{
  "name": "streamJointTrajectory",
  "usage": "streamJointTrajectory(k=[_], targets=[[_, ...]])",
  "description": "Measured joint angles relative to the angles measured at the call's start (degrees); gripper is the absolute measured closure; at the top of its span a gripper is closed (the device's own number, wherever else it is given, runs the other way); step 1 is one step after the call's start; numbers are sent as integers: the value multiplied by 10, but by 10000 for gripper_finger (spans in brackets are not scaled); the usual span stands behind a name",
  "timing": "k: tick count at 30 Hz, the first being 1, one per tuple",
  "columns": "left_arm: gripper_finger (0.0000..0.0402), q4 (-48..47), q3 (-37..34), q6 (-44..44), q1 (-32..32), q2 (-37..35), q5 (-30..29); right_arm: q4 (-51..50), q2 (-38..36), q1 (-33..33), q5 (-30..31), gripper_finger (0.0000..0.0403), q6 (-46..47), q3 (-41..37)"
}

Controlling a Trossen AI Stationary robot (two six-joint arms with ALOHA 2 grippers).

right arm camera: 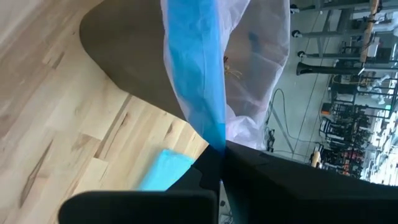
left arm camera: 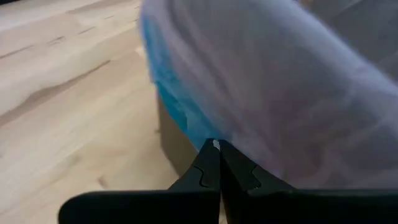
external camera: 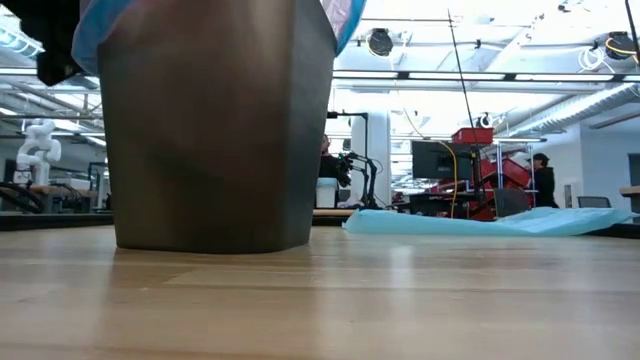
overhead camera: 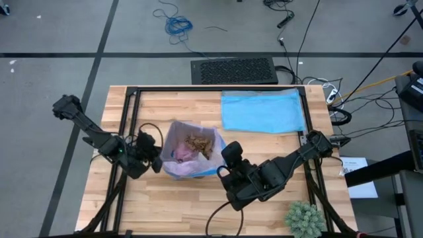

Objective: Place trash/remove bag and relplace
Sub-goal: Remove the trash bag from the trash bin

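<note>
At centre counter [overhead camera: 178, 205], the dark bin [external camera: 215, 130] stands upright, lined with the lavender-pink bag [overhead camera: 180, 147]; brown paper trash [overhead camera: 199, 143] lies inside. Left tool [left arm camera: 217, 149] sits at the bin's left rim, fingers pressed together beside the bag, holding nothing. Right tool [right arm camera: 219, 150] sits at the bin's right rim, fingers closed on the liner's blue-tinted edge. A light blue bag [overhead camera: 262, 110] lies flat behind.

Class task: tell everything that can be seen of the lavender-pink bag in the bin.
The bag is thin, crinkly, translucent lavender-pink plastic lining the dark bin mid-table, its mouth open upward. Brown crumpled trash lies inside. The left gripper and right gripper are both shut, but only the right pinches its edge, where blue plastic also shows.
</note>
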Motion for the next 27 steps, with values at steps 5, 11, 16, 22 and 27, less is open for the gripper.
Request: streamJointTrajectory(k=[5, 11, 16, 22, 27], targets=[[402, 87, -7, 70, 26, 13, 0, 0, 0, 0, 0, 403, 0, 0], [401, 239, -7, 165, 49, 52, 58, -11, 0, 0, 0, 403, 10, 0], [402, 322, -6, 195, 58, 102, 114, -30, 0, 0, 0, 403, 31, 0], [401, 277, -6, 164, 58, 114, 166, -33, 0, 5, 0, 403, 36, 0], [401, 231, -6, 148, 58, 88, 161, -33, 0, 8, -1, 403, 38, 0]])
